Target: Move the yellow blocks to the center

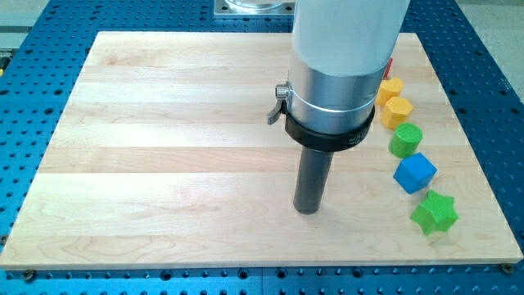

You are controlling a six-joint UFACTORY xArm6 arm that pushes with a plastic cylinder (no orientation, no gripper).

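Two yellow blocks sit near the view's right edge: a yellow block (390,88), partly hidden by the arm, and a yellow hexagonal block (397,110) just below it. A sliver of a red block (390,64) shows above them beside the arm. Below come a green cylinder (404,140), a blue cube (414,172) and a green star (434,213), in a line running down the right side. My tip (308,209) rests on the board toward its front, a little right of the middle, well to the left of all the blocks and touching none.
The wooden board (164,147) lies on a blue perforated table (33,279). The arm's wide white and silver body (340,57) hides part of the board's upper right.
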